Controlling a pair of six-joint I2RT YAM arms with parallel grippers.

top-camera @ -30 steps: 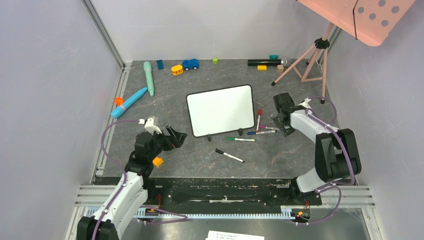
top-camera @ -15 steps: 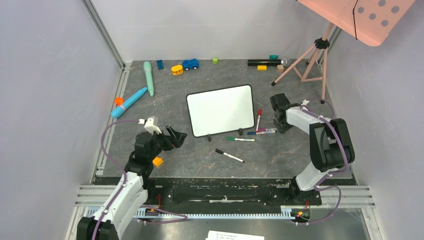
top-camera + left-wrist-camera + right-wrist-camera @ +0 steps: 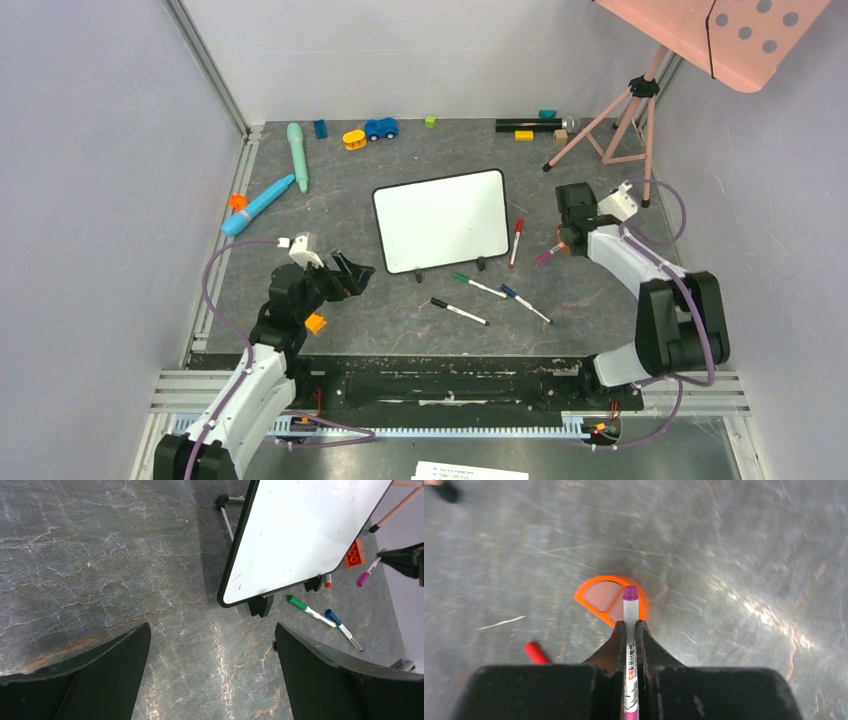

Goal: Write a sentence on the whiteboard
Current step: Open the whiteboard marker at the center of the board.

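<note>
The whiteboard (image 3: 441,220) stands tilted on its black feet mid-table, its face (image 3: 300,535) bare white; no sentence shows on it. To its right, my right gripper (image 3: 566,243) is shut on a purple marker (image 3: 550,254), lifted off the table. In the right wrist view the fingers (image 3: 629,625) pinch the marker's white barrel (image 3: 629,605), purple cap pointing forward. My left gripper (image 3: 352,272) hovers near the board's front left corner, wide open (image 3: 212,627) with only bare table between its fingers.
Green, blue (image 3: 525,303) and black (image 3: 459,311) markers lie in front of the board, a red one to its right. An orange piece (image 3: 599,597) lies under the right gripper. A pink tripod (image 3: 625,115) stands back right; toys line the back and left edges.
The right gripper has shut on the purple marker, lifted it and swung back to the right. The green and blue markers have slid toward the near edge. The left arm is unmoved.
</note>
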